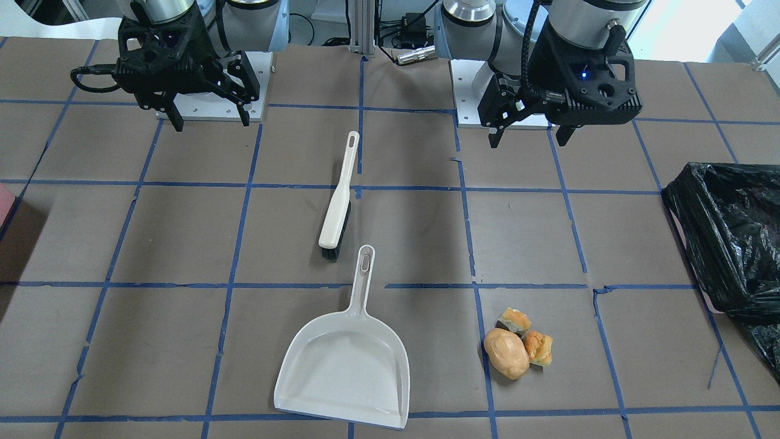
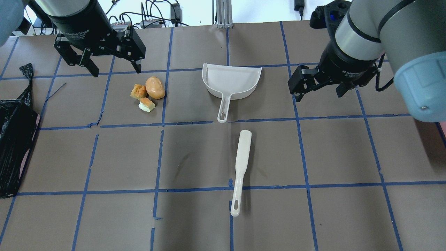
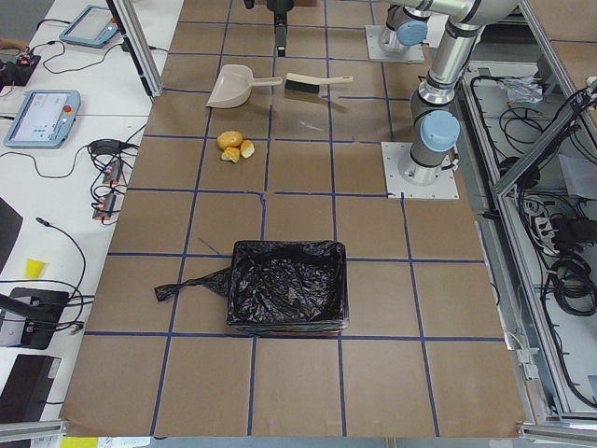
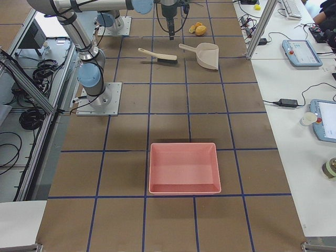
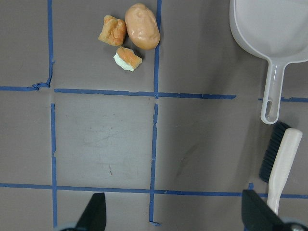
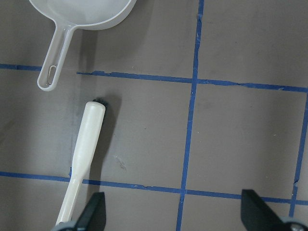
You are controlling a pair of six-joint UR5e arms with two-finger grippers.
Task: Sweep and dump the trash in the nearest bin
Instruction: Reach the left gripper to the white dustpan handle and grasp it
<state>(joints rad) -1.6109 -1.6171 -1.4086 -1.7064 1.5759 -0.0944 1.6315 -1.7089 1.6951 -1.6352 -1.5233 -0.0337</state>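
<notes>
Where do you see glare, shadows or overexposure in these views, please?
Front-facing view: the bin shows glossy highlights on its liner, and the top right corner is blown out. Overhead view: soft, diffuse shadows lie around the brush, and the background along the top is washed out. Left wrist view: even light, the trash sharp.

A robotics lab: the counter (image 3: pixel 298 392) is papered brown and gridded with blue tape (image 5: pixel 106 91). Teach pendants (image 3: pixel 39 117) and cables (image 3: pixel 103 147) lie on a white bench (image 3: pixel 56 196) along one long edge, where an aluminium post (image 3: pixel 134 47) rises.
</notes>
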